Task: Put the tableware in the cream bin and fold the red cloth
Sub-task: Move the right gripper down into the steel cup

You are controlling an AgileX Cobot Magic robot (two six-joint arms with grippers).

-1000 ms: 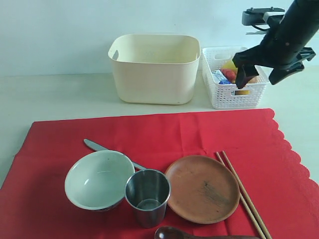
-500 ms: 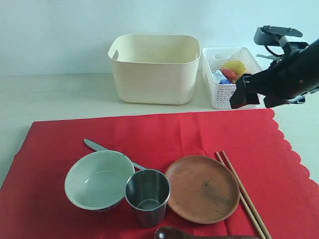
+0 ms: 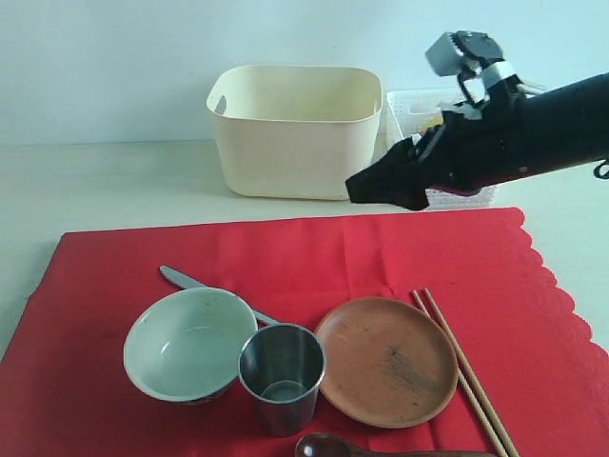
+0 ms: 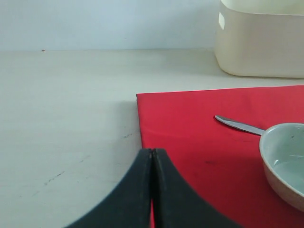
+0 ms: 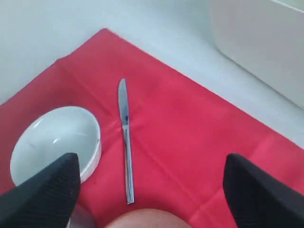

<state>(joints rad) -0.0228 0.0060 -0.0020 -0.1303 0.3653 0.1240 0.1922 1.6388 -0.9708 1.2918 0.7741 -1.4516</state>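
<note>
**Me:** Leftward went my right gripper. A moment before, it hung by the white basket. Now it was over the far strip of the red cloth, in front of the cream bin, with jaws wide and nothing between them.

**Colleague:** And for the job?

**Me:** I judged it was the approach to a first pick. The bowl, cup, plate, chopsticks, knife and spoon all still lay on the cloth. The wrist camera looked down on the knife and bowl.

**Colleague:** The left one?

**Me:** My left gripper was closed on nothing, high over the cloth's left edge.

**Colleague:** Room to move?

**Me:** The far strip was bare, so coming down there was easy. The cup stood just beside bowl and plate, and the knife ran behind the bowl's rim, so it was tight there. The bin's wall was tall to clear.
</note>
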